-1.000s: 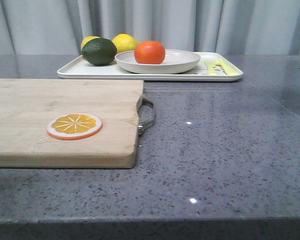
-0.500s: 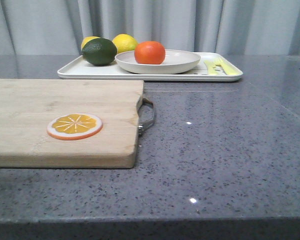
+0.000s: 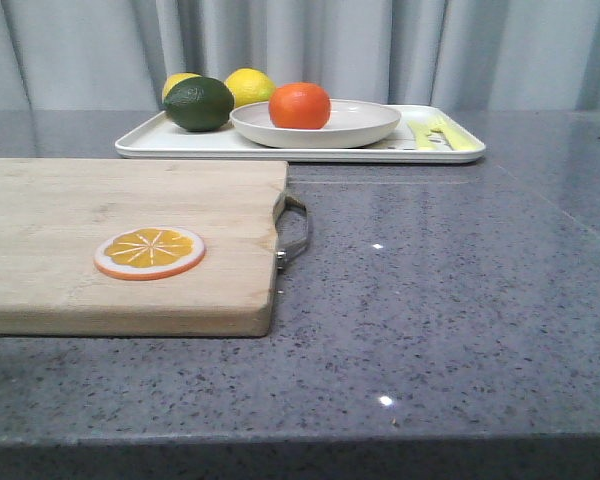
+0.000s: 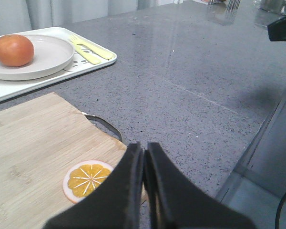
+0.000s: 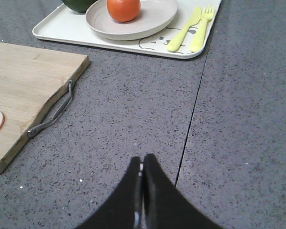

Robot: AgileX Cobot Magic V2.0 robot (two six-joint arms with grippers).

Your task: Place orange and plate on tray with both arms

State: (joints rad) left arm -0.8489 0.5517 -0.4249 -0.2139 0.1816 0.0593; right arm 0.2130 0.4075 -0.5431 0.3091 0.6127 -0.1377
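The orange sits on the off-white plate, and the plate rests on the white tray at the back of the table. They also show in the left wrist view, the orange, the plate and the tray, and in the right wrist view, the orange, the plate and the tray. My left gripper is shut and empty, above the cutting board's corner. My right gripper is shut and empty over bare table. Neither gripper shows in the front view.
A wooden cutting board with a metal handle lies front left and bears an orange slice disc. A dark green fruit and two lemons sit on the tray's left end. Yellow cutlery lies on its right end.
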